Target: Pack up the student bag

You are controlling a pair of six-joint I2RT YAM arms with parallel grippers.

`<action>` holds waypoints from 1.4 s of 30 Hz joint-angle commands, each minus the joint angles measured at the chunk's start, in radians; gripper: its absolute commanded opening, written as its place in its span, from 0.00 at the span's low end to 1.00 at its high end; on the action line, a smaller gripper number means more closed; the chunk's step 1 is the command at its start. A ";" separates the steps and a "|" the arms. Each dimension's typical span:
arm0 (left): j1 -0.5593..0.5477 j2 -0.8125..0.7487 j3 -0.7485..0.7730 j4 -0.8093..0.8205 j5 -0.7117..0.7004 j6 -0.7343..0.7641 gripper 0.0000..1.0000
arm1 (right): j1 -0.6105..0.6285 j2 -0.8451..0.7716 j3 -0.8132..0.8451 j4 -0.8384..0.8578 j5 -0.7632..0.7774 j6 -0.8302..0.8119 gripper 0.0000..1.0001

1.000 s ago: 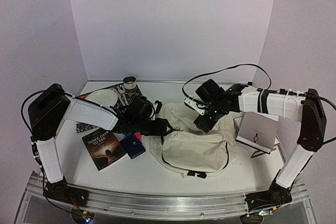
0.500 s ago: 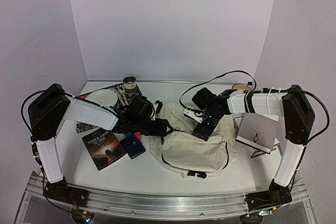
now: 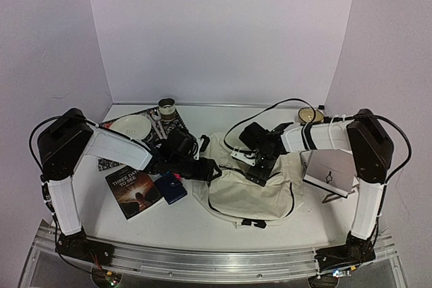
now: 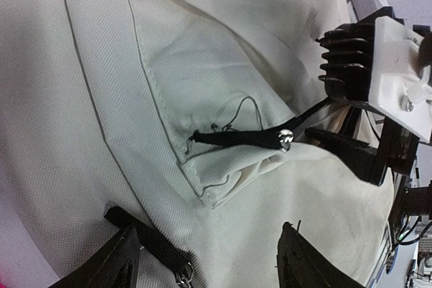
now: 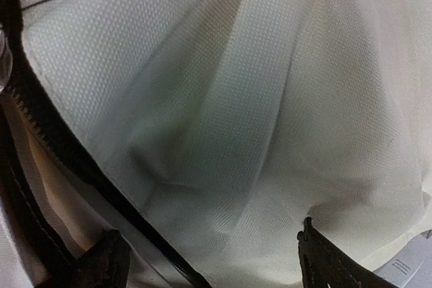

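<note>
The student bag (image 3: 251,193), cream fabric with black straps, lies slumped in the middle of the table. My left gripper (image 3: 213,168) is at its left edge, jaws apart over bare cloth (image 4: 223,52) with nothing clamped. A black zipper pull (image 4: 239,138) lies just ahead of it, beside a small fabric flap. My right gripper (image 3: 260,170) hovers over the bag's upper middle, open. In the right wrist view the cream cloth (image 5: 256,112) fills the frame, and a black zipper (image 5: 67,160) runs down the left. The right gripper's black body (image 4: 364,92) shows at the right of the left wrist view.
A dark book (image 3: 133,191) and a blue case (image 3: 171,187) with something pink behind it lie left of the bag. A white plate (image 3: 131,126) and a cup (image 3: 167,108) stand at the back left. A white card (image 3: 331,170) and a bowl (image 3: 309,114) are on the right.
My right gripper has swung left and down onto the bag's upper middle, its elbow moving in to the left. The left arm has barely shifted.
</note>
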 commanded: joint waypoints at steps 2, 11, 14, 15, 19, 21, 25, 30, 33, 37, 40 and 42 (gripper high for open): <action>-0.002 0.014 -0.027 0.023 0.039 0.025 0.71 | 0.007 0.032 -0.040 0.048 0.162 -0.011 0.66; -0.005 0.021 -0.059 0.019 0.056 0.035 0.70 | 0.012 -0.071 -0.085 0.202 0.301 -0.021 0.32; -0.006 0.024 -0.067 0.016 0.064 0.037 0.70 | 0.010 -0.060 -0.068 0.208 0.336 -0.023 0.27; -0.007 0.027 -0.069 0.015 0.067 0.037 0.70 | 0.010 -0.056 -0.062 0.209 0.340 -0.020 0.24; -0.010 0.027 -0.075 0.014 0.067 0.036 0.70 | 0.011 -0.050 -0.048 0.213 0.329 -0.002 0.19; -0.011 0.029 -0.077 0.012 0.059 0.035 0.70 | 0.011 -0.051 -0.045 0.214 0.304 -0.001 0.18; -0.012 0.035 -0.076 0.003 0.051 0.038 0.70 | 0.010 -0.059 -0.046 0.186 0.249 0.005 0.15; -0.011 0.037 -0.081 -0.011 0.038 0.044 0.69 | 0.010 -0.088 -0.059 0.181 0.278 0.008 0.00; -0.011 0.037 -0.077 -0.022 0.029 0.048 0.69 | 0.010 -0.127 -0.060 0.181 0.255 0.018 0.00; -0.011 0.038 -0.065 -0.043 0.005 0.057 0.67 | 0.010 -0.192 -0.057 0.181 0.230 0.040 0.00; -0.011 0.030 -0.053 -0.067 -0.024 0.065 0.66 | 0.010 -0.234 -0.054 0.182 0.211 0.059 0.00; -0.010 0.018 -0.049 -0.084 -0.047 0.070 0.66 | 0.010 -0.256 -0.053 0.179 0.192 0.074 0.00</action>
